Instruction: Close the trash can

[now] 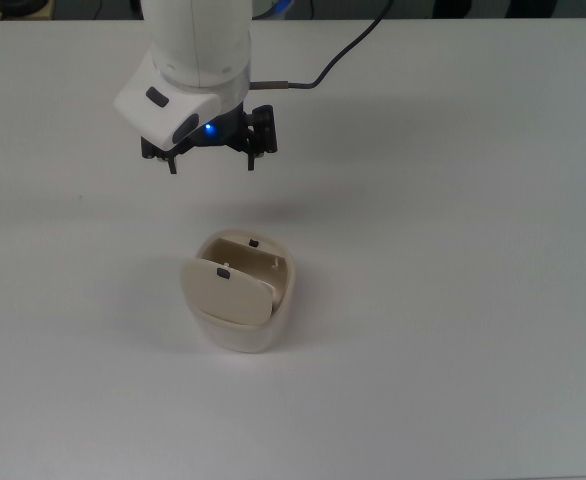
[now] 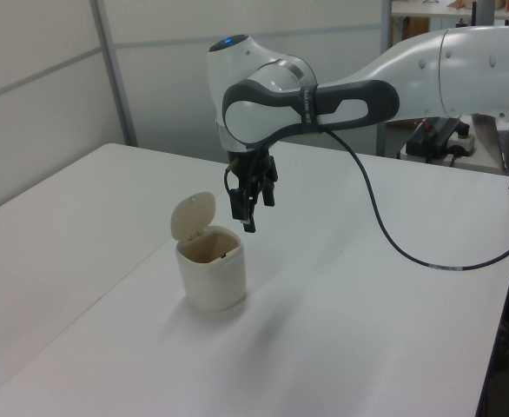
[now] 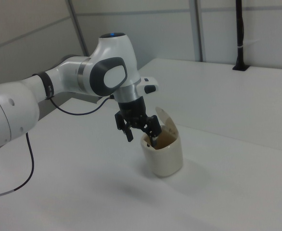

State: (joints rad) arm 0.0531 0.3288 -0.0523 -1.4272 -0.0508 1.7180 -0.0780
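Observation:
The trash can [image 1: 241,325] is a small cream bin standing on the white table [image 1: 453,300]. Its hinged lid [image 1: 223,290] stands raised, nearly upright, on the top view's lower side of the rim, so the mouth is uncovered. A tiny black knob shows on the lid. In the left view the lid [image 2: 192,215] rises on the left of the trash can [image 2: 213,276]. My gripper [image 1: 213,163] is open, holds nothing, and hangs above the table just beyond the trash can. In the right view the gripper [image 3: 142,137] hovers at the rim of the trash can [image 3: 165,158], opposite the lid [image 3: 162,117].
A black cable [image 1: 343,55] runs from the wrist across the table towards its far edge; it also sags over the table [image 2: 393,234] in the left view. A black post [image 3: 239,33] stands at the table's far edge in the right view.

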